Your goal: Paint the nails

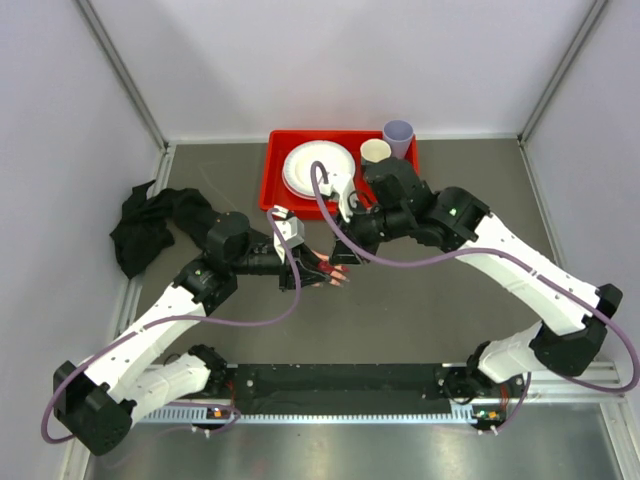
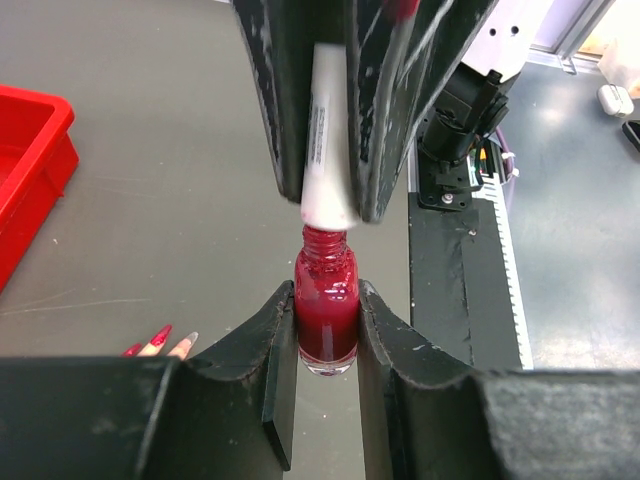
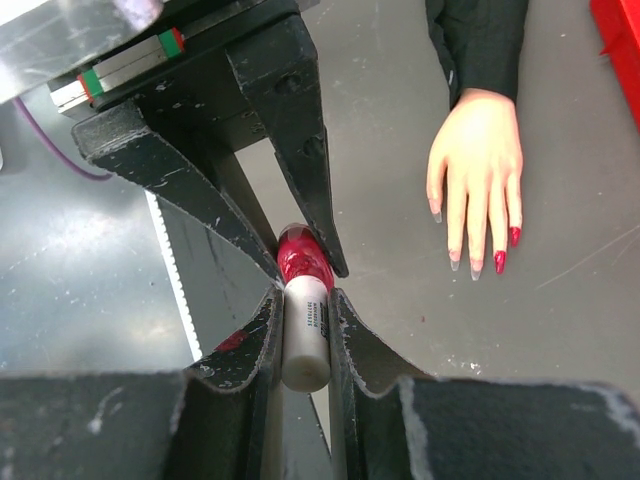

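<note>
1. A heap of black cloth [image 1: 140,225] lies by the left edge of the table [image 1: 420,320].
2. The left arm [image 1: 140,345] starts at the near left corner. It bends at the elbow and reaches in to the middle of the table.
3. The left gripper [image 2: 326,300] has its two black fingers squeezed tight on a little glass polish bottle [image 2: 327,335]. The bottle is full of dark red polish and stands upright between the fingers.
4. The ridged neck of the bottle shows bare, just under the white cap [image 2: 326,150].
5. The cap has tiny dark print running along its side. It is too small to read.
6. The mannequin hand [image 3: 478,160] lies flat in the middle of the table, palm down, near the two grippers. A black sleeve [image 3: 480,40] covers its wrist.
7. The nails [image 3: 500,262] sit at the tips of its fingers. Two of them are dark red and the other three look pale.
8. The right gripper [image 3: 305,300] sits right over the bottle. Its two fingers are pinched tight on the white cap.
9. A red tray [image 1: 275,185] stands at the far edge of the table. It holds white plates [image 1: 310,175], a cream cup [image 1: 375,150] and a purple cup [image 1: 398,133].
10. The right arm [image 1: 510,255] starts at the near edge on the right. It bends by the right edge and reaches back to the middle.
</note>
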`<control>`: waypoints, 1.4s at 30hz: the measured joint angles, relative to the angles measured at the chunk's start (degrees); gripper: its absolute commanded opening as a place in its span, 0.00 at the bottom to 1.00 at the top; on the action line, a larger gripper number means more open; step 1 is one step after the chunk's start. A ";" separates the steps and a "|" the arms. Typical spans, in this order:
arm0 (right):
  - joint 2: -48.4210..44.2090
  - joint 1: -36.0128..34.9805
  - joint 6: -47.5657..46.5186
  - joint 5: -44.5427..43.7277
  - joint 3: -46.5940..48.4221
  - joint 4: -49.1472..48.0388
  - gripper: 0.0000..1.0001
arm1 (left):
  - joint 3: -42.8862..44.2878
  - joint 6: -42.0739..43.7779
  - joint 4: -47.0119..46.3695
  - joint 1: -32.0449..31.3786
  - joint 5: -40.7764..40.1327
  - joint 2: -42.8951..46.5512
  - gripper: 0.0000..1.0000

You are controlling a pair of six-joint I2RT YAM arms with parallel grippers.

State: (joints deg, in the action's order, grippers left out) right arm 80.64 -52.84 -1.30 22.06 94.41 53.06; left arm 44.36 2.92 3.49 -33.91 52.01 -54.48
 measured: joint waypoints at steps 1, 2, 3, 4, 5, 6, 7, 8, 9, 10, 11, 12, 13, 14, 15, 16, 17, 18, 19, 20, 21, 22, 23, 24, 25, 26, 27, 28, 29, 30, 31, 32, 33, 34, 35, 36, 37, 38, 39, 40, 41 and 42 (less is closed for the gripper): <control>0.20 -0.13 0.00 0.02 0.00 0.00 0.00 | 0.00 -0.02 0.02 0.00 0.04 0.00 0.00; 0.35 -0.24 0.00 0.04 0.00 0.02 0.00 | 0.00 -0.02 0.00 0.00 0.07 0.00 0.00; 0.57 -0.31 0.00 0.11 0.00 0.00 0.00 | 0.00 -0.02 0.00 0.00 0.07 0.00 0.00; 0.72 -0.31 0.02 0.17 0.00 0.02 0.00 | 0.00 -0.02 0.00 0.00 0.11 0.00 0.00; 0.87 -0.31 0.02 0.24 0.00 0.02 0.00 | 0.00 -0.02 0.04 0.00 0.15 0.00 0.00; 0.96 -0.33 0.04 0.31 0.00 0.04 0.00 | 0.00 -0.04 0.07 0.00 0.24 0.00 0.00; 1.05 -0.33 0.04 0.31 0.00 0.04 0.00 | 0.00 -0.07 0.04 0.00 0.28 0.00 0.00; 1.22 -0.35 0.09 0.42 0.04 0.09 0.00 | 0.00 -0.09 0.02 -0.02 0.44 0.00 0.00; 1.49 -0.44 0.15 0.48 0.15 0.24 0.00 | 0.00 -0.09 0.07 -0.07 0.46 0.00 0.00; 1.66 -0.57 0.22 0.46 0.22 0.37 0.00 | -0.02 -0.11 0.37 -0.07 0.46 0.00 0.00; 1.90 -0.63 0.26 0.44 0.26 0.57 0.00 | -0.02 -0.13 0.76 -0.13 0.42 0.00 0.00; 2.10 -0.72 0.26 0.39 0.46 0.94 0.00 | -0.02 -0.13 1.27 -0.24 0.42 0.00 0.00; 2.45 -0.94 0.28 0.28 0.87 1.51 0.00 | -0.02 -0.07 1.60 -0.39 0.35 0.00 0.00; 2.82 -1.18 0.28 0.07 1.29 2.08 0.00 | -0.02 -0.02 1.90 -0.52 0.33 0.00 0.00; 3.13 -1.44 0.31 -0.26 1.62 2.64 0.00 | -0.02 0.04 2.29 -0.76 0.09 0.00 0.00; 3.39 -1.75 0.35 -0.66 1.88 3.21 0.00 | -0.02 0.09 2.73 -1.01 -0.07 0.00 0.00; 3.56 -1.95 0.37 -0.92 2.03 3.67 0.00 | -0.02 0.09 2.97 -1.25 -0.11 0.00 0.00; 3.72 -2.21 0.74 -1.25 2.05 4.02 0.00 | -0.02 0.13 3.34 -1.49 -0.35 0.02 0.00; 3.80 -2.54 1.27 -1.66 2.05 4.31 0.00 | -0.02 0.13 3.85 -1.77 -0.46 0.02 0.00; 3.89 -2.69 1.64 -1.90 2.08 4.50 0.00 | -0.04 0.15 4.20 -1.92 -0.50 0.02 0.00; 3.93 -3.06 2.29 -2.49 2.05 4.72 0.00 | -0.07 0.17 4.46 -2.10 -0.52 0.02 0.00; 4.00 -3.43 2.93 -3.19 2.08 4.92 0.00 | -0.15 0.24 4.70 -2.23 -0.52 0.07 0.00; 4.09 -3.89 3.50 -3.87 2.08 5.07 0.00 | -0.26 0.26 4.87 -2.38 -0.52 0.15 0.00; 4.17 -4.24 4.11 -4.39 2.10 5.16 0.00 | -0.39 0.26 5.29 -2.56 -0.52 0.33 0.00; 4.26 -4.76 5.07 -5.11 2.10 5.27 0.00 | -0.50 0.24 5.64 -2.62 -0.50 0.48 0.00; 4.31 -5.05 5.79 -5.64 2.10 5.29 0.01 | -0.63 0.24 5.84 -2.71 -0.50 0.59 0.00; 4.35 -5.31 6.69 -6.14 2.10 5.31 0.02 | -0.70 0.24 6.08 -2.82 -0.55 0.74 0.00; 4.39 -5.51 7.67 -6.58 2.10 5.33 0.03 | -0.76 0.24 6.29 -2.95 -0.72 0.90 0.00; 4.39 -5.57 8.68 -6.88 2.10 5.35 0.06 | -0.79 0.24 6.49 -3.08 -0.94 1.03 0.00; 4.39 -5.64 9.49 -7.06 2.10 5.38 0.14 | -0.79 0.24 6.56 -3.15 -1.11 1.16 0.00; 4.39 -5.64 10.23 -7.28 2.10 5.38 0.17 | -0.81 0.26 6.62 -3.23 -1.33 1.31 0.00; 4.39 -5.66 10.99 -7.43 2.10 5.38 0.20 | -0.87 0.26 6.67 -3.32 -1.57 1.51 0.00; 4.39 -5.68 11.58 -7.50 2.12 5.44 0.25 | -0.90 0.26 6.73 -3.37 -1.68 1.55 0.00; 4.39 -5.75 12.09 -7.61 2.16 5.49 0.29 | -0.90 0.26 6.69 -3.45 -1.79 1.62 0.00; 4.50 -5.84 12.68 -7.78 2.49 5.68 0.35 | -0.90 0.24 6.54 -3.56 -1.79 1.68 0.00; 4.59 -5.95 13.25 -7.85 2.75 5.60 0.38 | -0.90 0.26 5.92 -3.80 -1.75 1.79 0.00; 4.85 -6.10 13.66 -7.91 3.17 5.55 0.41 | -0.90 0.24 5.29 -4.09 -1.70 2.05 0.00; 5.09 -6.27 13.99 -8.17 3.58 5.51 0.43 | -0.90 0.26 4.76 -4.24 -1.70 2.43 0.00; 5.27 -6.38 14.23 -8.46 3.96 5.53 0.49 | -0.90 0.28 4.35 -4.37 -1.70 2.71 0.00; 5.33 -6.43 14.53 -8.70 4.17 5.49 0.52 | -0.90 0.26 3.85 -4.48 -1.68 3.08 0.00; 5.33 -6.43 14.82 -9.05 4.35 5.51 0.57 | -0.90 0.28 3.56 -4.50 -1.66 3.37 0.00; 5.33 -6.43 14.97 -9.44 4.57 5.64 0.60 | -0.90 0.26 3.34 -4.52 -1.51 3.56 0.00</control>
State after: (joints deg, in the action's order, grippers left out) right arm 85.97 -59.27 13.67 12.62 98.98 58.70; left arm 43.46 3.18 6.83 -38.44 50.50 -50.92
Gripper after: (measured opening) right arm 0.498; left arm 0.299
